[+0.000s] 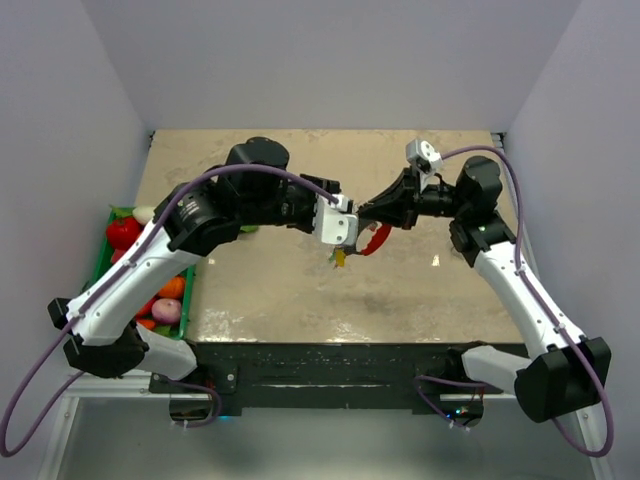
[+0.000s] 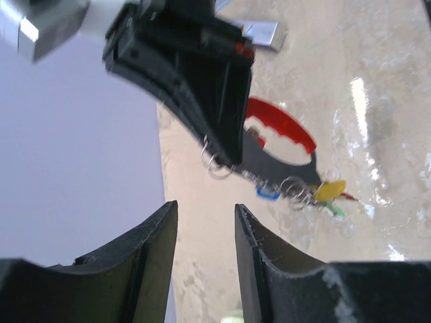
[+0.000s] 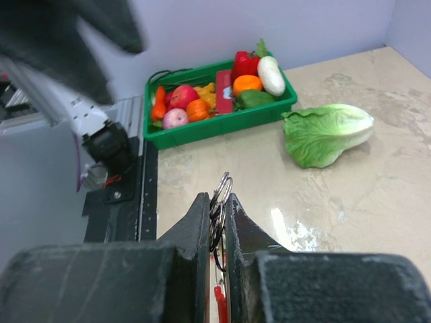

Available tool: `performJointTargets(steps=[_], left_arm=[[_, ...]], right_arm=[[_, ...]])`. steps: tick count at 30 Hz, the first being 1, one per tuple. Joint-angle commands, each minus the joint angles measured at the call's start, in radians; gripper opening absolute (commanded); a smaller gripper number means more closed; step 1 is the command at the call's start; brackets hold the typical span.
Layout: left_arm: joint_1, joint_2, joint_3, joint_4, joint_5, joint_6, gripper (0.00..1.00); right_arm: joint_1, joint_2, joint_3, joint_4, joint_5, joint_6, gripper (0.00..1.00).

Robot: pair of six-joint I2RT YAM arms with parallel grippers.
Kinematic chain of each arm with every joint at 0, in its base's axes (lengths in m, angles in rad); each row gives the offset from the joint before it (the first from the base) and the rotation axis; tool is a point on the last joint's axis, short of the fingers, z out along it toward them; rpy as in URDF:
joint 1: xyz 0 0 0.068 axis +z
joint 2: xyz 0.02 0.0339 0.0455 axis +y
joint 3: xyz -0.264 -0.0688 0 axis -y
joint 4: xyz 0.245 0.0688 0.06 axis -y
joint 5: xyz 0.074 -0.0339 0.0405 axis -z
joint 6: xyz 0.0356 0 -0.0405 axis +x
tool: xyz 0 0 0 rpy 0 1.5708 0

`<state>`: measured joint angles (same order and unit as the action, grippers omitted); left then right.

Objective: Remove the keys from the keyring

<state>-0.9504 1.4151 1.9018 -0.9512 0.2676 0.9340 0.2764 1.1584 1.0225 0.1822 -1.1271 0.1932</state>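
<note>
bench (image 1: 270, 290): pale, glossy, marbled top filling the centre of the overhead view. walls (image 1: 330, 60) at top, left and right of that view, dark rail along the bottom edge. broad bare stretch below and to the right of the hanging bunch, judged ample for pulling sideways or setting keys down.

green tray (image 3: 202, 128): toy vegetables inside. at lower left of the bench in the overhead view, well apart from the work.

lettuce leaf (image 3: 326, 131): loose on the bench, near the tray.

right claw (image 3: 217, 198): pressed together on the keyring, raised over mid-bench.

left claw (image 2: 205, 208): spread apart, nothing between. just beside the right claw, aimed at the bunch.

red fob (image 2: 283, 124): curved, the largest piece of the bunch, dangling under the right claw.

keyring (image 3: 221, 188): thin silvery wire loop, nipped edge-on in the right claw, short chain trailing down. judged stiff, springy and slick, apt to twist in a grip.

keys (image 2: 316, 195): yellow, blue and green heads clustered at the chain's end, seemingly hanging clear of the bench. judged light, hard and free-swinging. best taken by a flat coloured head, close to the ring.
</note>
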Motion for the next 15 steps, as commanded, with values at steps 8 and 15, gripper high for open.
performJointTargets(steps=[8, 15], left_arm=[[0.137, -0.038, -0.19, 0.154, 0.187, -0.178, 0.42], [0.189, 0.004, -0.204, 0.138, 0.476, -0.184, 0.41]], right_arm=[[-0.057, 0.054, 0.238, -0.4, -0.473, -0.396, 0.0], [-0.054, -0.031, 0.137, -0.004, -0.474, -0.115, 0.0]])
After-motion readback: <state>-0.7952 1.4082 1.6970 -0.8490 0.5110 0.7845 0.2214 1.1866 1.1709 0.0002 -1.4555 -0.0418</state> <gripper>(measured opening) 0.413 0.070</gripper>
